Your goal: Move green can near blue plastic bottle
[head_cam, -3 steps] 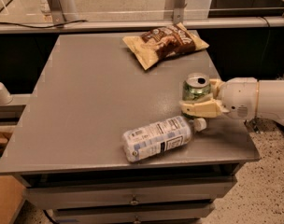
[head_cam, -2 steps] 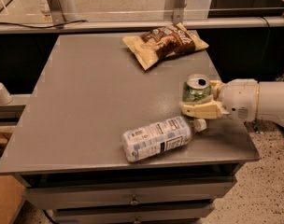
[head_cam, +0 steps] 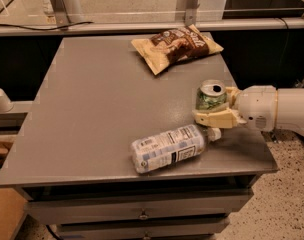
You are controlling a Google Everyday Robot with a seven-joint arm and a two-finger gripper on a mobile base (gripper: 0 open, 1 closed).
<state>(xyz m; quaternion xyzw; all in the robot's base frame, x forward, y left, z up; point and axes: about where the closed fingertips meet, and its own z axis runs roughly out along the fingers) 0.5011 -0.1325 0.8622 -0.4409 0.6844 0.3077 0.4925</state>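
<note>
Down at lower centre, the blue plastic bottle (head_cam: 167, 148) lies on its side on the grey table (head_cam: 102, 99), white cap pointing right. Just above that cap, at right of centre, the gripper (head_cam: 213, 105) reaches in from the right edge, fingers opening around the upright green can (head_cam: 210, 96). Up top, a snack bag (head_cam: 177, 46) lies flat

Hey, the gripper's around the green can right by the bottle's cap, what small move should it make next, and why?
Probably just keep opening the gripper and let go. It is opening around the upright green can near the table's right edge, just beyond the white cap of the lying blue plastic bottle, so the can already looks near enough.
</note>
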